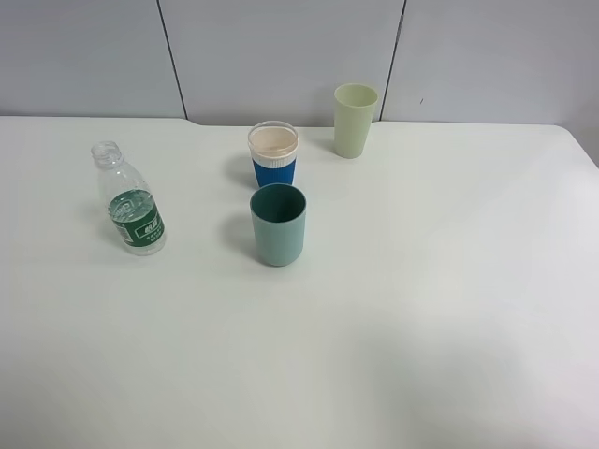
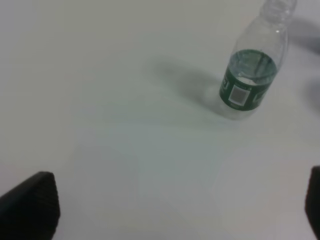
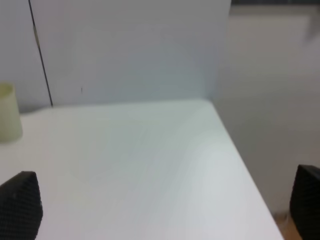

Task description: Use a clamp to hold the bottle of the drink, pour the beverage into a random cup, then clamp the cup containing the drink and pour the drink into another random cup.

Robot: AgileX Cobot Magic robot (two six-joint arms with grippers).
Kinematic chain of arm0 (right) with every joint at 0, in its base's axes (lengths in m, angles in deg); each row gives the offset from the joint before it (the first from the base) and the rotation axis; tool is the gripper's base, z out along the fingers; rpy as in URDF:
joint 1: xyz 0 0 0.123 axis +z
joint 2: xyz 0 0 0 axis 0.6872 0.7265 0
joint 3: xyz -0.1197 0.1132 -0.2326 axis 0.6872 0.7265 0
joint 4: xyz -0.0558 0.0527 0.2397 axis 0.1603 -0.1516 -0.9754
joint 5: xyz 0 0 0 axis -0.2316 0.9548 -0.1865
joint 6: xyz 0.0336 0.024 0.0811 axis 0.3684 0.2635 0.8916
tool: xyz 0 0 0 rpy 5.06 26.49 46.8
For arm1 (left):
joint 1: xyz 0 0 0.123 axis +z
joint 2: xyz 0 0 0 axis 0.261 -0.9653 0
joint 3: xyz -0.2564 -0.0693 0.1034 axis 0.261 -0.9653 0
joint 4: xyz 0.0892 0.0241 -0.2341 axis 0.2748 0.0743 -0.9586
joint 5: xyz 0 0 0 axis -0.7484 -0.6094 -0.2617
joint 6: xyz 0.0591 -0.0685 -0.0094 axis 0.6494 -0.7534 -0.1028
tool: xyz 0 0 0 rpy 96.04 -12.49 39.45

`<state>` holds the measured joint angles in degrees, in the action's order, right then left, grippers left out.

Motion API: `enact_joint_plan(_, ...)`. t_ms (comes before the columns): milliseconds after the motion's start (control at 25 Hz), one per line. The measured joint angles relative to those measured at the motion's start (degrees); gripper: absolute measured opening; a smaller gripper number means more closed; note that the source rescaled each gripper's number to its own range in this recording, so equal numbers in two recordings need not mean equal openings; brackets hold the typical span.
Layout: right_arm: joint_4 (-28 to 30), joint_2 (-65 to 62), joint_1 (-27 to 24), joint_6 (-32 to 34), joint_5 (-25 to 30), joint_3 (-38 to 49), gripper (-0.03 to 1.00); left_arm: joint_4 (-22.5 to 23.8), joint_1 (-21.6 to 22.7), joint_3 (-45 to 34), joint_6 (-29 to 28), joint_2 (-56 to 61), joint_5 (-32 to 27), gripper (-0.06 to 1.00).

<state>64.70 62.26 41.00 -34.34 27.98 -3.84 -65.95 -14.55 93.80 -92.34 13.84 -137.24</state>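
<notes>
A clear plastic bottle (image 1: 129,202) with a green label and no cap stands upright at the left of the white table; it also shows in the left wrist view (image 2: 252,70). A teal cup (image 1: 278,224) stands mid-table. Behind it stands a blue cup (image 1: 273,156) with a white rim. A pale green cup (image 1: 355,120) stands at the back; its edge shows in the right wrist view (image 3: 9,119). My left gripper (image 2: 175,207) is open and empty, well short of the bottle. My right gripper (image 3: 165,210) is open and empty. Neither arm shows in the exterior high view.
The white table (image 1: 421,309) ends at a grey panelled wall (image 1: 281,47) at the back. Its right edge (image 3: 240,160) drops off beside my right gripper.
</notes>
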Motion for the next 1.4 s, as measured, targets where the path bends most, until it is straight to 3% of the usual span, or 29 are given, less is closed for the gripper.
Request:
enact_joint_plan(160, -3.1, 0.0, 0.0, -0.7, 3.5, 4.4, 1.00, 0.0, 0.0, 0.0, 0.0, 0.0, 0.0, 1.00)
enact_joint_plan(360, -5.5, 0.0, 0.0, -0.7, 2.2, 10.3, 1.00, 0.0, 0.0, 0.0, 0.0, 0.0, 0.0, 1.00)
enact_joint_plan(1400, -5.5, 0.0, -0.7, -0.7, 1.6, 10.3, 1.00, 0.0, 0.0, 0.0, 0.0, 0.0, 0.0, 1.00)
